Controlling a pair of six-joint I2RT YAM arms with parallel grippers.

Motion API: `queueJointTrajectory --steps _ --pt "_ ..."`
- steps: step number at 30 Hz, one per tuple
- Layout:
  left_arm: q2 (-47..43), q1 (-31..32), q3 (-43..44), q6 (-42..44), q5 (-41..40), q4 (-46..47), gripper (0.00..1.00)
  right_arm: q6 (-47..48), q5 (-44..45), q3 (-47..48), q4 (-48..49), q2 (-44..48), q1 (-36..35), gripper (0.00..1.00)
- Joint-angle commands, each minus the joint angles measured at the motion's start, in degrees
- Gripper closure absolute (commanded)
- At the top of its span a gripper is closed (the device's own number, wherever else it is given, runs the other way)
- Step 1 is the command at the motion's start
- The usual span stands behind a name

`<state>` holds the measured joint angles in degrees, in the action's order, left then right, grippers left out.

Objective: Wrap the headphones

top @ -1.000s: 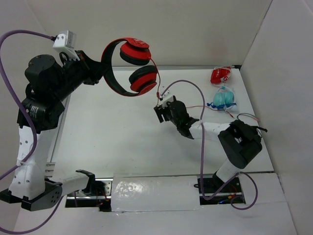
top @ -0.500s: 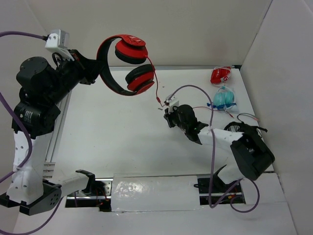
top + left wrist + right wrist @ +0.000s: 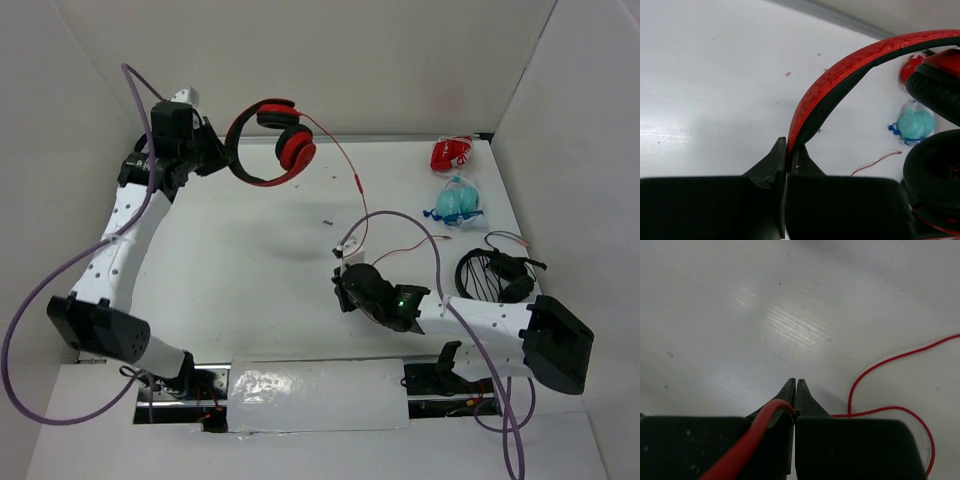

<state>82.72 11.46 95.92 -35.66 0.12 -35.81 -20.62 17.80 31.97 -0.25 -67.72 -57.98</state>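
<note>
The red headphones [image 3: 283, 143] hang in the air over the table's far left, ear cups to the right. My left gripper [image 3: 219, 152] is shut on the headband [image 3: 840, 80], which rises from between its fingertips [image 3: 789, 151]; a black ear pad [image 3: 935, 170] shows at the right of the left wrist view. The thin red cable [image 3: 346, 165] drops from the cups in a long curve to my right gripper [image 3: 343, 292], low over the table's near middle. That gripper [image 3: 795, 383] is shut on the cable [image 3: 757, 429], and more cable loops on the table [image 3: 880, 365].
A small red packet [image 3: 451, 153] and a teal packet [image 3: 458, 201] lie at the far right. A coil of black cable [image 3: 495, 272] sits by the right arm. White walls close in the table at the back and both sides.
My right gripper has closed on the red cable and pulled it toward the near edge. The left arm has stretched out and lowered the headphones.
</note>
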Motion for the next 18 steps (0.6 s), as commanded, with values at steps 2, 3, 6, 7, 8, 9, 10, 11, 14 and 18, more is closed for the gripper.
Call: queueJointTrajectory --steps 2,3,6,7,8,9,10,11,14,18 --pt "5.49 -5.31 2.94 -6.79 1.98 2.60 1.00 -12.66 11.72 3.98 -15.11 -0.39 -5.99 1.00" --pt "7.09 -5.31 4.09 -6.79 2.25 0.07 1.00 -13.82 12.51 3.55 -16.00 -1.09 -6.88 1.00" --pt "11.48 -13.72 8.31 -10.66 5.06 -3.37 1.00 -18.83 13.84 1.97 -18.73 -1.62 -9.35 1.00" --pt "11.94 -16.53 8.67 -11.18 6.20 -3.30 1.00 -19.97 14.27 1.61 -19.17 -1.53 -9.52 1.00" --pt "11.77 -17.78 8.24 -11.45 7.51 -3.12 1.00 -22.07 14.36 0.83 -19.61 -1.27 -9.79 1.00" --pt "11.24 -19.01 6.67 -11.97 8.05 -2.77 1.00 -22.27 14.02 0.38 -19.35 -0.66 -9.79 1.00" --pt "10.63 -21.02 5.52 -12.15 8.66 -1.73 1.00 -22.70 14.19 0.03 -19.44 -0.05 -9.70 1.00" --pt "9.23 -22.09 4.55 -12.59 9.45 -1.19 1.00 -23.93 14.28 -0.06 -20.31 0.74 -9.35 1.00" --pt "6.42 -26.65 1.38 -12.59 11.73 0.13 1.00 -25.08 14.11 0.03 -23.02 2.85 -6.38 1.00" --pt "4.56 -30.70 -0.02 -12.33 14.90 -0.14 1.00 -22.47 9.90 -1.20 -22.17 6.02 1.08 1.00"
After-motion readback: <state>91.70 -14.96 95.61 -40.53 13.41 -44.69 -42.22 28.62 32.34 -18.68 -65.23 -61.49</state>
